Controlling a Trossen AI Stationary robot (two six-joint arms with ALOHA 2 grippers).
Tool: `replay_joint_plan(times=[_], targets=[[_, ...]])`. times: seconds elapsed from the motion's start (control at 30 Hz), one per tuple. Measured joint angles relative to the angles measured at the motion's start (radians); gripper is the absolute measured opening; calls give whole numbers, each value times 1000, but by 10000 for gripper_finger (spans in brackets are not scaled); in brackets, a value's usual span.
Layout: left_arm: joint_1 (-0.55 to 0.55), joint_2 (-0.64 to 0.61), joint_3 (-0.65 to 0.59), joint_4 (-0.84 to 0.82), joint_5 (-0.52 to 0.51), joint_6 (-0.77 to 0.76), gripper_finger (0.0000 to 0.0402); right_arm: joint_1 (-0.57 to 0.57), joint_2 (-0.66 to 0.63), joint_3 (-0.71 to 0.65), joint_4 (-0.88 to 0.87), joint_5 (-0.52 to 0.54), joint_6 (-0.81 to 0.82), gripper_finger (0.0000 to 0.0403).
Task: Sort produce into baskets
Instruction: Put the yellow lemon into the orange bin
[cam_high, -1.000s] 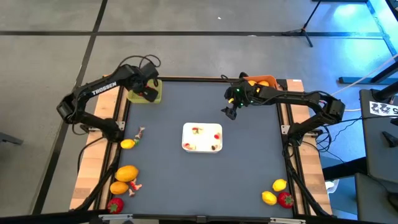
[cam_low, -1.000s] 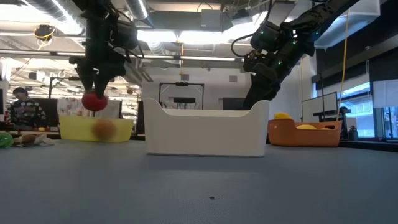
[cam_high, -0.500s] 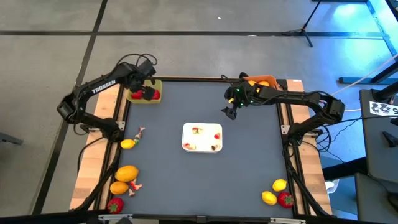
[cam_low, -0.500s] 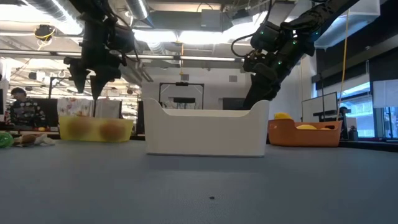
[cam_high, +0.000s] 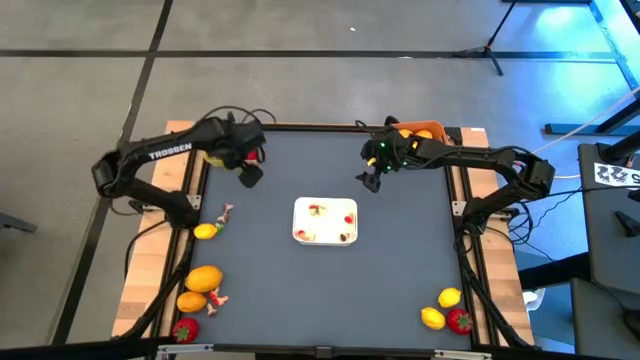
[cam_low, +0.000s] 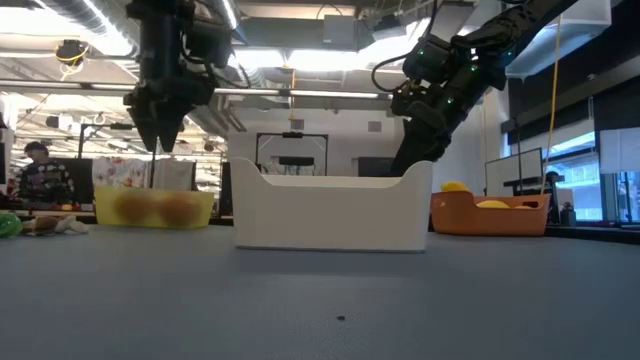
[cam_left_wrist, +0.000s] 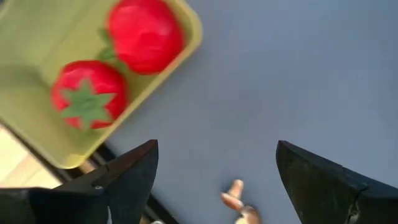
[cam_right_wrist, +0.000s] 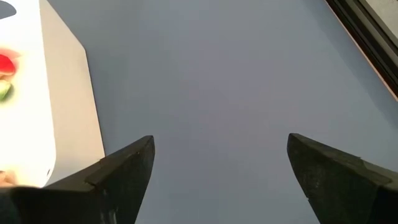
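Note:
My left gripper (cam_high: 250, 172) (cam_left_wrist: 216, 158) hangs open over bare mat, just off the near right corner of the yellow-green basket (cam_left_wrist: 31, 50) (cam_low: 152, 208). Two red tomatoes (cam_left_wrist: 146, 34) (cam_left_wrist: 87, 93) lie in that basket. In the high view my left arm hides most of the basket. My right gripper (cam_high: 369, 181) (cam_right_wrist: 217, 155) stands open above the mat, between the orange basket (cam_high: 425, 130) (cam_low: 490, 215) and the white tray (cam_high: 325, 221). Loose produce lies along the table's sides: a lemon (cam_high: 205, 231), orange pieces (cam_high: 204, 279) and a strawberry (cam_high: 184, 329) on the left.
Two lemons (cam_high: 450, 297) (cam_high: 432, 318) and a strawberry (cam_high: 459, 320) lie at the near right corner. Small pink-red scraps (cam_high: 225, 213) (cam_high: 216, 300) sit on the left side. The white tray (cam_low: 330, 210) stands mid-table with small bits in it. Wooden rails edge both sides.
My left gripper was over the yellow-green basket with a red tomato between its fingers. It opened and the tomato dropped into the basket beside the other one. The gripper then swung away from the basket, toward the table's right and near side, rolling a little.

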Motion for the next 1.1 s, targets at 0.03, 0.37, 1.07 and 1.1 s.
replay_joint_plan(times=[0.03,0.37,1.07,1.1], targets=[[-26,0,0,0,5,-9,320,0,0,0,0,0,0,363],[-276,0,0,-24,18,-87,320,0,0,0,0,0,0,363],[-511,0,0,79,67,-165,320,0,0,0,-2,0,-4,363],[-531,0,0,79,72,-181,320,0,0,0,-1,0,-4,363]])
